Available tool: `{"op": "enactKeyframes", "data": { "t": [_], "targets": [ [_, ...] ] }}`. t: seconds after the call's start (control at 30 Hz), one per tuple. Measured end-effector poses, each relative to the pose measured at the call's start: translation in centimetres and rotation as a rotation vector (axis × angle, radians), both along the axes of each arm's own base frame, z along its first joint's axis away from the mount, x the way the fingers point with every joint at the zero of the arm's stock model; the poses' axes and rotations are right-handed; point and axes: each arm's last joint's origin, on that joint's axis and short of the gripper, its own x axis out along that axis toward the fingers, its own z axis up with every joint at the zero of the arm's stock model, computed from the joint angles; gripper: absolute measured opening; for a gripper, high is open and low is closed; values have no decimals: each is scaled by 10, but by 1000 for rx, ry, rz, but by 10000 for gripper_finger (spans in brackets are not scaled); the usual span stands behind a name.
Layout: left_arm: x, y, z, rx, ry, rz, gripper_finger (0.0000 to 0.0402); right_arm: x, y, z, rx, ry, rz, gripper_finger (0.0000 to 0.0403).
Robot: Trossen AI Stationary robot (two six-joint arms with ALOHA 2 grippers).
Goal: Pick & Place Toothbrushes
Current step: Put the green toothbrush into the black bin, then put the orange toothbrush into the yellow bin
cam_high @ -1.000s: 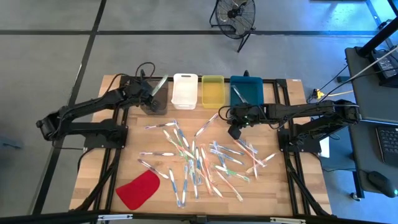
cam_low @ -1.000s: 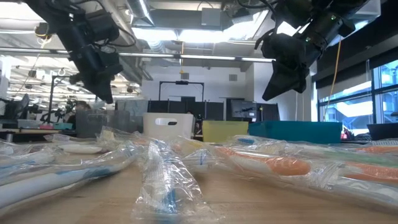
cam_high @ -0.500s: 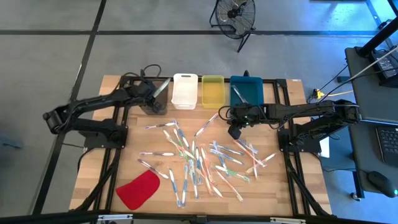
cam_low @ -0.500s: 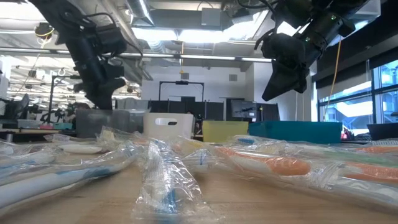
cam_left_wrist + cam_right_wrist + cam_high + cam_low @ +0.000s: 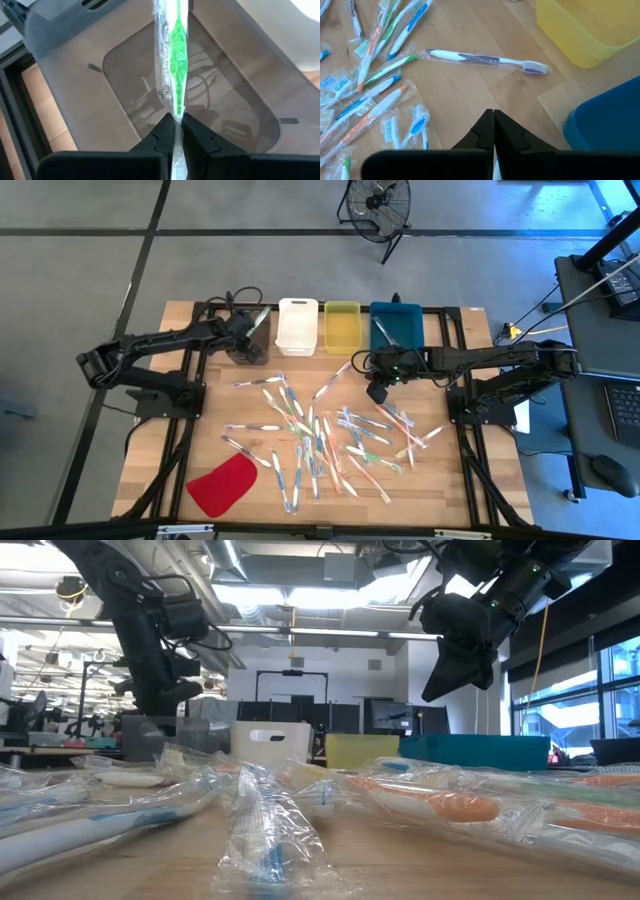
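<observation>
Table (image 5: 200, 435) of pale wood carried the whole arrangement, seen from above. Four bins stood in a row along its far edge: a grey bin (image 5: 246, 343), a white bin (image 5: 297, 325), a yellow bin (image 5: 342, 326) and a blue bin (image 5: 397, 324). A flat red piece (image 5: 224, 484) lay near the front left corner.

Both dark arms reached in from the sides. The left arm stretched toward the grey bin, and the left gripper (image 5: 243, 328) was positioned directly over it. Its fingers were pinched tight on the end of a wrapped green toothbrush (image 5: 175, 55), which, in the left wrist view, extended from the fingertips out over the open interior of the grey bin.

The right arm extended across the table, with the right gripper (image 5: 377, 393) placed in front of the blue bin, above the upper right part of the scatter. Its fingers were pressed together with nothing between them. A purple toothbrush (image 5: 485, 59) lay flat on the wood just beyond those fingers, near the yellow bin.

The remaining toothbrushes (image 5: 320, 435), dozens in clear wrappers, lay strewn across the middle of the table, many overlapping. One lay inside the blue bin.
</observation>
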Motion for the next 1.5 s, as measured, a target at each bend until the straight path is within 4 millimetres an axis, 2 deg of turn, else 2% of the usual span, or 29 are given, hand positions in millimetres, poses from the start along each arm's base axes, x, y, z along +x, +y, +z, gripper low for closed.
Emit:
{"op": "enactKeyframes", "data": {
  "t": [0.47, 0.83, 1.03, 1.23, 1.5],
  "targets": [
    [3, 3, -9, -26, 31, -6, 76, 0, 0, 0, 17, -2, -7, 38],
    [3, 3, -8, -23, 29, -6, 147, 0, 3, 0, 76, -7, 41, 18],
    [3, 2, 0, 1, 13, -39, 171, 2, 16, 1, 108, -21, 99, 5],
    [4, -2, 17, 53, -38, -77, 170, 6, 34, 4, 141, -72, 136, 9],
    [6, -23, 39, 99, -154, -187, 158, 8, 62, 17, 142, -105, 195, 3]
  ]
}}
